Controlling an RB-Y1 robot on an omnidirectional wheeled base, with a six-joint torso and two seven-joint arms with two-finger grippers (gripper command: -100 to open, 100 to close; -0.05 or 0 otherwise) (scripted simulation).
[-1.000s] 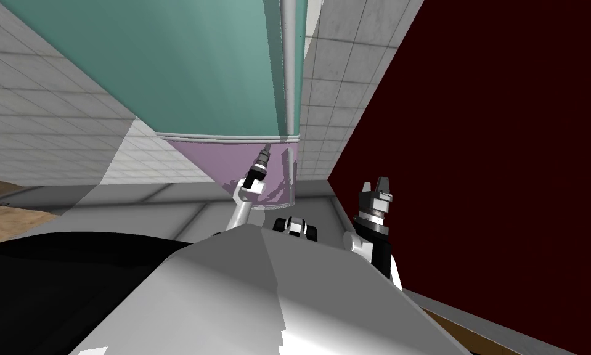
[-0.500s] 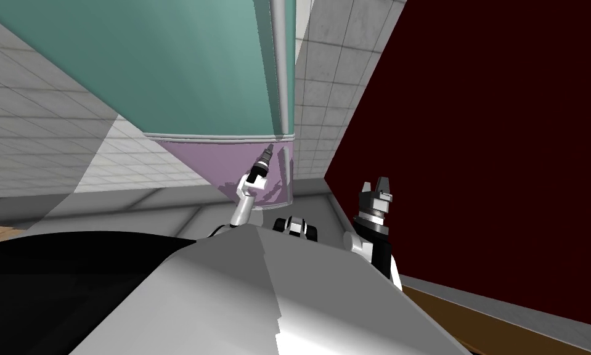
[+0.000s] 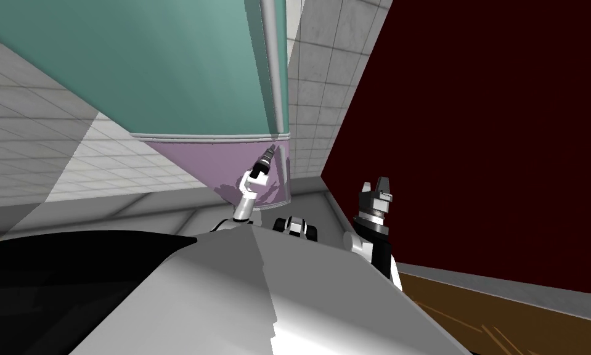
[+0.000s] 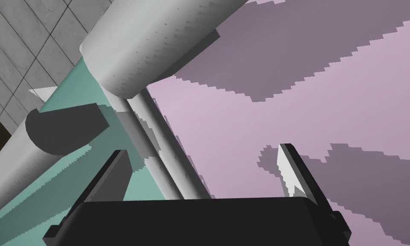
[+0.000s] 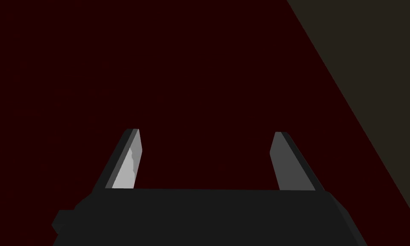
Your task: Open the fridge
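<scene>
Left tool (image 4: 202, 153) spread across fridge seam (image 4: 163, 141), handle (image 4: 157, 42) close ahead

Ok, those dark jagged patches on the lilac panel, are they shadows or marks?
Left wrist view: shadows with stair-stepped edges, likely from the grey handle and left gripper on the lilac panel. Head view: same shadows there; lens splays the walls.

Just past the blunt end of the thick pale grey cylindrical handle (image 4: 157, 42), a gap is lying open before the left gripper (image 4: 202, 148), its fingers (image 4: 291, 171) spread. A thin grey trim strip (image 4: 157, 141) is crossing that gap, a dark grey bracket (image 4: 63, 128) is jutting beside it, and the flat lilac door panel (image 4: 328, 106) is blocking behind the handle.
</scene>
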